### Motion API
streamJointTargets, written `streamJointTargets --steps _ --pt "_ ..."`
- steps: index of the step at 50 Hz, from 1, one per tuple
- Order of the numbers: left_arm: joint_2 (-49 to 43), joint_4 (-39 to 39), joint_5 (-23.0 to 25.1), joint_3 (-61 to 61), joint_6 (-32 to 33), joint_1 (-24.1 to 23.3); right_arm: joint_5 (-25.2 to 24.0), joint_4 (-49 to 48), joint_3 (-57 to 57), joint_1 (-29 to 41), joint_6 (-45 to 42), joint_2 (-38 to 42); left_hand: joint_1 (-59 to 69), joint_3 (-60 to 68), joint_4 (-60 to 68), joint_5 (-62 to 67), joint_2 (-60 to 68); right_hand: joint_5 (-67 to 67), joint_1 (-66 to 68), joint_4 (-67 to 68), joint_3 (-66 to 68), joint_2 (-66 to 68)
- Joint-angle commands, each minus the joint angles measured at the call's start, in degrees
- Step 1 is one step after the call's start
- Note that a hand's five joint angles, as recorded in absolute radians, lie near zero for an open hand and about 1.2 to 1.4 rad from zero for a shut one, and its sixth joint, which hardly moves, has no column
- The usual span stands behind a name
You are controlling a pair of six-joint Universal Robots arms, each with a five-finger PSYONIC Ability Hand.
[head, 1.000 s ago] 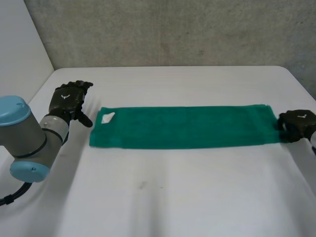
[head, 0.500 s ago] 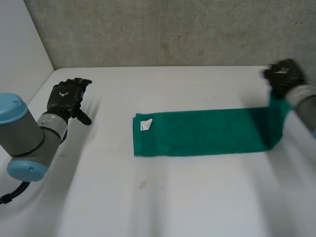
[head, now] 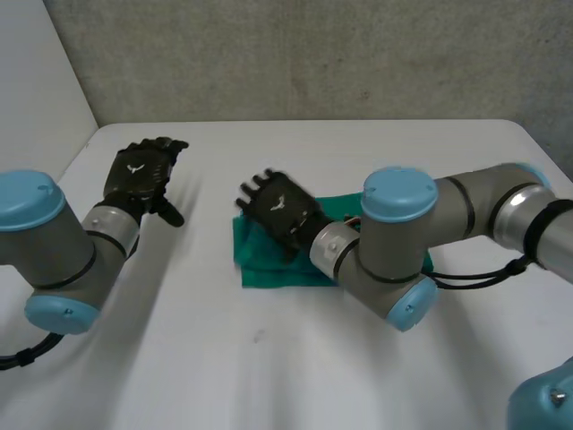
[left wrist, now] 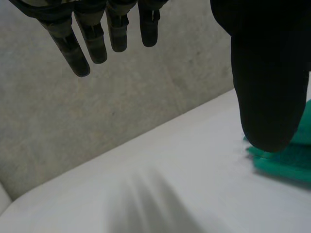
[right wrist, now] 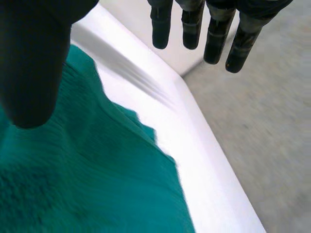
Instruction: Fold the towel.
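1. One green towel lies mid-surface. Its 3 o'clock end is hidden under the right arm.
2. There are two robot hands. The right robot hand is over the towel's 9 o'clock end, fingers straight, gripping nothing.
3. The left robot hand is open, at 9 o'clock of the towel and apart from it.
4. There is open surface at 6 and 12 o'clock.

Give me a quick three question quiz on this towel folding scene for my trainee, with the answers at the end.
1. True or false: the left hand rests on the towel.
2. The right hand is: A) open, over the towel; B) shut on the towel; C) shut, away from the towel.
3. What colour is the towel?
Key: 1 false; 2 A; 3 green.
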Motion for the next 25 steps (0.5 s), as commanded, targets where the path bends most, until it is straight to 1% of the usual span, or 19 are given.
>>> streamJointTargets --steps 1,2,4,5,6,7,9,10,13,14,18,25 --pt "-0.31 -0.42 -0.21 4.42 -0.1 -5.78 6.09 5.61 7.3 -7.88 10.38 -8.56 -0.95 -2.25 -1.65 -2.59 -1.61 -3.81 -1.66 -3.3 -2.11 -2.71" --pt "-0.57 -0.42 -0.21 5.04 -0.1 -6.57 5.91 7.19 10.1 -10.15 12.48 -10.05 -0.95 -2.25 -1.65 -2.59 -1.61 -3.81 -1.66 -3.3 -2.11 -2.71" --pt "-1.27 -0.6 -0.21 6.62 -0.1 -8.59 5.82 8.25 13.1 -12.01 13.81 -11.02 -0.95 -2.25 -1.65 -2.59 -1.61 -3.81 -1.66 -3.3 -2.11 -2.71" --pt "-1.71 -0.69 -0.21 6.97 -0.1 -9.21 5.82 8.26 13.12 -12.02 13.82 -11.03 -0.95 -2.25 -1.65 -2.59 -1.61 -3.81 -1.66 -3.3 -2.11 -2.71" --pt "-2.24 -0.86 -0.21 7.41 -0.01 -9.74 6.08 8.26 17.3 -15.07 13.73 -11.64 -0.95 -2.25 -1.65 -2.59 -1.61 -3.81 -1.66 -3.3 -2.11 -2.71" --pt "-3.11 -1.04 -0.3 8.2 -0.01 -10.79 6.17 8.0 18.73 -16.23 13.56 -11.73 -0.95 -2.25 -1.65 -2.59 -1.61 -3.81 -1.66 -3.3 -2.11 -2.71" --pt "-3.47 -1.13 -0.3 8.65 -0.01 -11.24 6.17 7.38 21.11 -18.86 13.21 -11.73 -0.95 -2.25 -1.65 -2.59 -1.61 -2.58 -0.42 -2.07 -0.87 -1.48" --pt "-3.82 -1.3 -0.3 8.91 -0.01 -11.76 6.26 6.33 23.03 -21.31 12.68 -11.73 -0.95 -2.25 -1.65 -2.59 -1.61 3.28 5.43 3.79 4.98 4.38" --pt "-4.61 -1.3 -0.39 9.09 -0.1 -13.08 6.52 4.48 25.07 -24.14 11.8 -11.64 -0.95 -2.25 -1.65 -2.59 -1.61 16.9 19.06 17.41 18.61 18.0" --pt "-4.7 -1.39 -0.47 9.0 -0.01 -13.08 6.79 3.17 26.03 -25.46 11.02 -11.47 -0.95 -2.25 -1.65 -2.59 -1.61 29.95 32.11 30.46 31.65 31.05" --pt "-4.7 -1.48 -0.47 8.38 -0.1 -13.17 7.31 0.79 26.57 -26.61 9.17 -11.38 -0.95 -2.25 -1.65 -2.59 -1.61 66.09 68.25 66.6 67.8 67.19" --pt "-3.04 -2.27 -0.65 6.45 -0.19 -12.38 10.22 0.52 24.02 -26.17 7.93 -11.47 -0.95 -2.25 -1.65 -2.59 -1.61 66.19 68.34 66.7 67.89 67.29"
